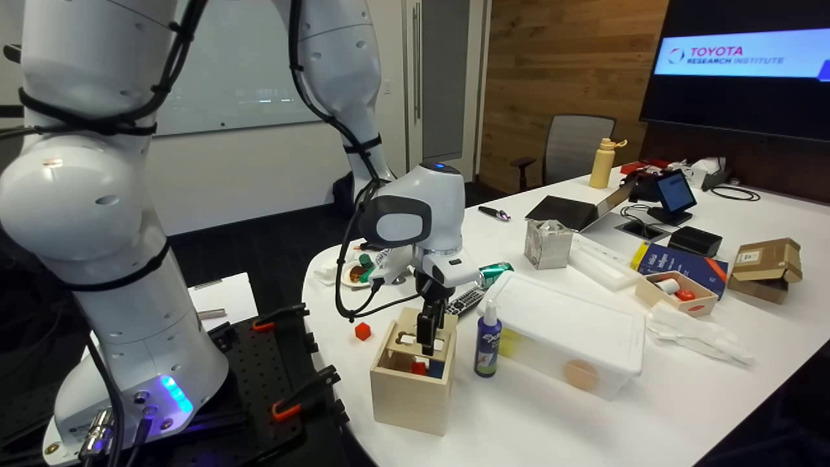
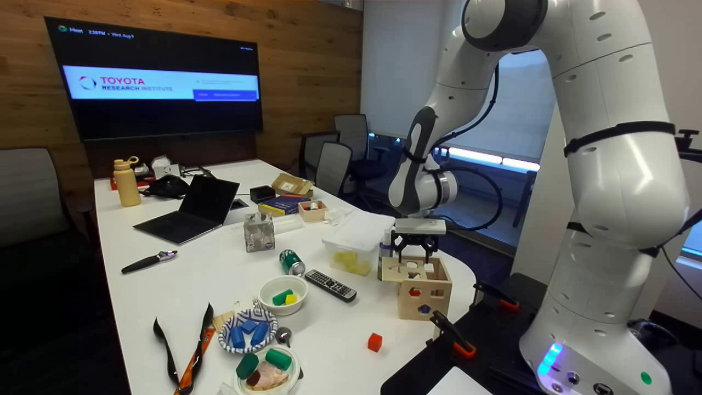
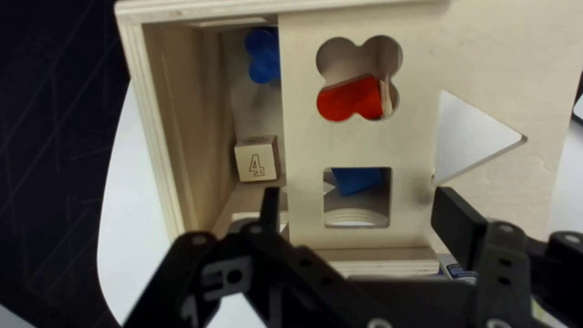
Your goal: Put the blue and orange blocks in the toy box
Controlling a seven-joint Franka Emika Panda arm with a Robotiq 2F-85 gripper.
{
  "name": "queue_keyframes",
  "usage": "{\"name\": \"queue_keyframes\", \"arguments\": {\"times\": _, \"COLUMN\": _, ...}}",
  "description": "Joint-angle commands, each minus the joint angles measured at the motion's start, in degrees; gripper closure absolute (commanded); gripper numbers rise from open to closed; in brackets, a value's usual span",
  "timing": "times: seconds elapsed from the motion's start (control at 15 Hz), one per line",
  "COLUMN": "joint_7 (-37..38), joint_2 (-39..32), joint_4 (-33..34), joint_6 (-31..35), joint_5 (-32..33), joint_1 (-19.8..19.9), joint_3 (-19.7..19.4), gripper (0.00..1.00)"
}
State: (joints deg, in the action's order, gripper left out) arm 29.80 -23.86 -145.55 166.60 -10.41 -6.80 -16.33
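- Nearest the camera, wrist view: fingers (image 3: 457, 228), apart, wide gap; touching the lid (image 3: 355, 141) or just over it, can't tell.
- Arm (image 2: 598, 109): up from its base (image 1: 139, 402), bent over at the elbow, wrist end pointing straight down in both exterior views, fingers right above the toy box (image 1: 408, 402).
- Lid sits off-centre, overhanging one side of the box; square hole between the fingers, triangular hole just beside one finger.
- Below the fingers, under the lid: red-orange piece (image 3: 348, 100) seen through the four-lobed hole, blue piece (image 3: 357, 179) through the square one.
- Uncovered end of the box: wooden cube (image 3: 256, 164) marked 4 near the opposite finger, lobed blue piece (image 3: 265, 59) farther from it.
- Red-orange block (image 2: 374, 342) on the bench (image 1: 519, 421), out to the side of the fingers, near the box but apart.
- Blue blocks (image 2: 237, 337) in a patterned bowl (image 2: 270, 316), well apart from the fingers. Which blue one the task means: can't tell.
- Spray bottle (image 1: 487, 344) just beside the box, near the fingers; lidded plastic bin (image 1: 570, 311) next to it.
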Motion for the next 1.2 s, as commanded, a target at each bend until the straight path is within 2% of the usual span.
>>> {"name": "queue_keyframes", "arguments": {"times": 0.0, "joint_7": 1.28, "joint_2": 5.16, "joint_4": -4.42, "joint_6": 0.93, "joint_5": 0.48, "joint_1": -1.90, "joint_3": -0.23, "gripper": 0.00}}
{"name": "queue_keyframes", "arguments": {"times": 0.2, "joint_7": 1.87, "joint_2": 8.07, "joint_4": -6.80, "joint_6": 0.64, "joint_5": 1.85, "joint_1": -4.81, "joint_3": 0.70, "gripper": 0.00}}
{"name": "queue_keyframes", "arguments": {"times": 0.47, "joint_7": 7.27, "joint_2": 10.65, "joint_4": -9.08, "joint_6": 0.18, "joint_5": 7.12, "joint_1": -12.95, "joint_3": 1.64, "gripper": 0.00}}
{"name": "queue_keyframes", "arguments": {"times": 0.6, "joint_7": 11.10, "joint_2": 10.59, "joint_4": -8.91, "joint_6": -0.30, "joint_5": 10.19, "joint_1": -16.23, "joint_3": 3.34, "gripper": 0.00}}
{"name": "queue_keyframes", "arguments": {"times": 0.73, "joint_7": 10.44, "joint_2": 9.27, "joint_4": -8.41, "joint_6": 0.48, "joint_5": 10.71, "joint_1": -15.98, "joint_3": 7.49, "gripper": 0.00}}
{"name": "queue_keyframes", "arguments": {"times": 1.0, "joint_7": 1.53, "joint_2": 5.73, "joint_4": -7.32, "joint_6": 1.61, "joint_5": 7.79, "joint_1": -10.92, "joint_3": 16.75, "gripper": 0.00}}
{"name": "queue_keyframes", "arguments": {"times": 1.13, "joint_7": -3.50, "joint_2": 3.60, "joint_4": -6.45, "joint_6": 1.06, "joint_5": 7.55, "joint_1": -9.04, "joint_3": 18.83, "gripper": 0.00}}
